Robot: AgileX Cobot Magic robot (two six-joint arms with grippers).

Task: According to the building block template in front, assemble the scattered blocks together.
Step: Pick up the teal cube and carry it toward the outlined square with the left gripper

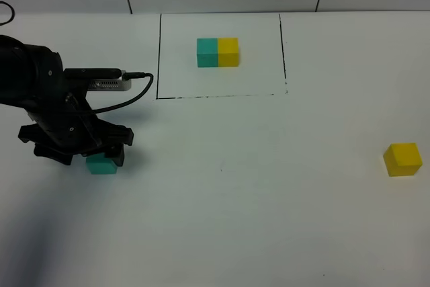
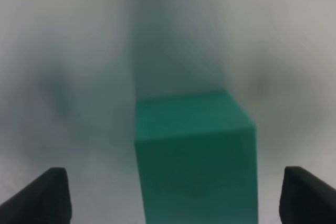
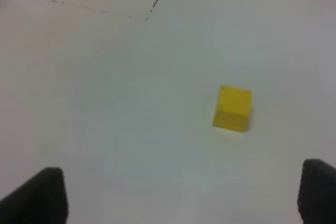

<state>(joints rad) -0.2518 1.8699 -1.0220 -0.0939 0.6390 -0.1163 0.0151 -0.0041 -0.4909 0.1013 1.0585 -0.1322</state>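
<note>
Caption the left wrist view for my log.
Open left gripper straddles the teal cube on the white table, not touching it.

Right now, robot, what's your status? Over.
Left gripper open, straddling teal cube. Right gripper open, yellow cube ahead, untouched. Nothing between cubes.

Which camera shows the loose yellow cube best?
The right wrist view: the yellow cube looks largest, whole and unobstructed. The exterior high view shows it smaller, near the right edge. The left wrist view misses it.
</note>
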